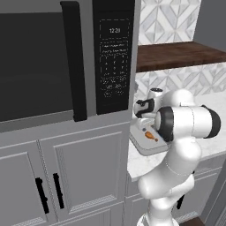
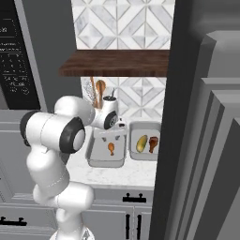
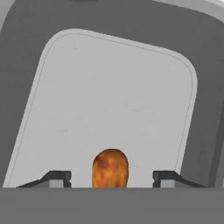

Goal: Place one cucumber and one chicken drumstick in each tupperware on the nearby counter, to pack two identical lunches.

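Gripper (image 3: 111, 177) hangs over the left tupperware (image 2: 96, 157), fingers parted, holding nothing; drumstick (image 3: 110, 168) lies loose directly below, between them.

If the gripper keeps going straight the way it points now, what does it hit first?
Most likely the chicken drumstick, which lies between the open gripper's fingertips in the hand view. Right behind it is the floor of the left tupperware. Depth is unclear, so how far off the drumstick sits cannot be told.
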Motion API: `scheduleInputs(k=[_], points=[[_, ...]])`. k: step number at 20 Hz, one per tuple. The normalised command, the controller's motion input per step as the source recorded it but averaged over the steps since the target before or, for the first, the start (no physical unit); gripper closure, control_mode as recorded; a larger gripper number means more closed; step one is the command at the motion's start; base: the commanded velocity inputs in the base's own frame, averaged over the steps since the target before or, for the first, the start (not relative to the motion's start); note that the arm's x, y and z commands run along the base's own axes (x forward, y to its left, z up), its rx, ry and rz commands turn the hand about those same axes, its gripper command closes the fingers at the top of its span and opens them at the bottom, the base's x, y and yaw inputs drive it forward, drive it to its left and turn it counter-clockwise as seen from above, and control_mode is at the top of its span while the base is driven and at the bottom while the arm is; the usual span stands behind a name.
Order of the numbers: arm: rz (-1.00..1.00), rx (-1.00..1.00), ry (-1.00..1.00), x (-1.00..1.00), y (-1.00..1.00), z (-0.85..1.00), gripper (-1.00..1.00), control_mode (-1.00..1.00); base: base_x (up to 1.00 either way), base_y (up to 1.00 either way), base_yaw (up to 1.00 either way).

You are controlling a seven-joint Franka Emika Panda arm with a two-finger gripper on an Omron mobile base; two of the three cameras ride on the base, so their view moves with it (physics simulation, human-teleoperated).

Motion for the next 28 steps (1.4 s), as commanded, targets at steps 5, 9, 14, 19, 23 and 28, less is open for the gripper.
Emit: scheduleInputs(k=[5,9,14,19,23,28], points=[[-0.04,0.00,0.00,-0.20,-0.03,0.36,-1.00,-1.00,0.00,0.00,0.00],[-0.06,0.03,-0.01,-0.99,-0.34,0.86,-1.00,-1.00,0.00,0.00,0.00],[-0.09,0.00,-0.12,-1.00,-0.24,0.99,-1.00,-1.00,0.00,0.00,0.00],[-0.07,0.00,-0.17,-1.00,-0.02,0.72,-1.00,-1.00,0.00,0.00,0.00],[0.00,0.00,-0.28,-1.00,-0.01,0.14,-1.00,-1.00,0.00,0.00,0.00],[0.00,0.00,-0.15,-0.40,0.00,0.00,-1.00,1.00,-0.60,0.00,0.00]])
